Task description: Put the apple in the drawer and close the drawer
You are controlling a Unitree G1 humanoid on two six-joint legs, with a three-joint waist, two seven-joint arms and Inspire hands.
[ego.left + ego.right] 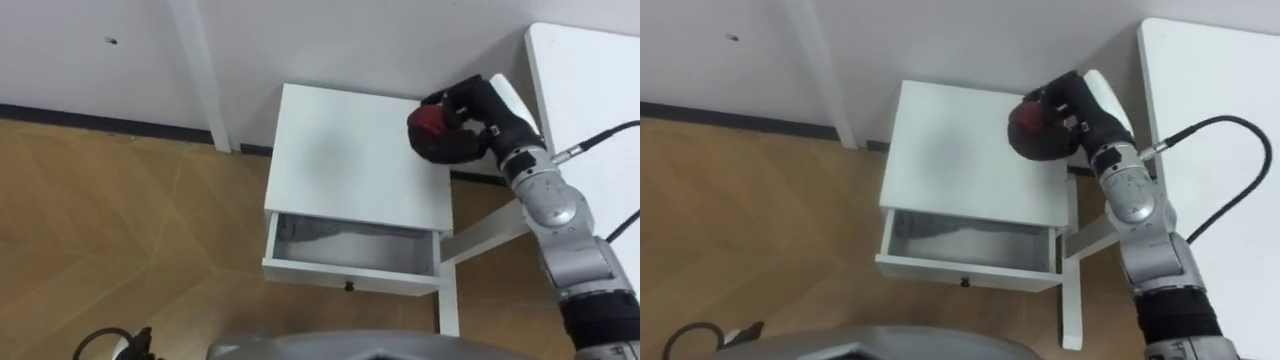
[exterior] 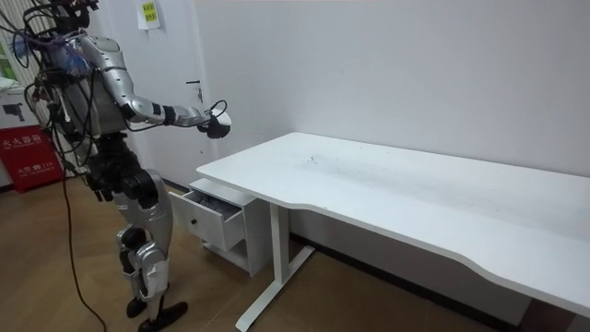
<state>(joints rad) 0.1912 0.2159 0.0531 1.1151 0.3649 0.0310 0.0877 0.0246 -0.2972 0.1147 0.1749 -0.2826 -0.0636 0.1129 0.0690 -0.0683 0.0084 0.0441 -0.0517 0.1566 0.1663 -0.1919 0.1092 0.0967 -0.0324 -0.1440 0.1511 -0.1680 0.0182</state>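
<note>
Red apple was up in the robot's right hand, with the dark fingers curled round it, held in the air over the far right corner of the little white cabinet. So it wasn't in the drawer yet. The drawer stuck out open toward the robot, with a grey inside and a small dark knob on its front. The white tabletop sat just beside the cabinet on the robot's right, its leg close to the drawer's right end. A white post ran down the wall to the left of the cabinet. As for writing, the room view had a yellow label high on the wall and a red box with white characters behind the robot, both too small for me to make out. The robot stood at the open drawer with its right arm stretched out.
</note>
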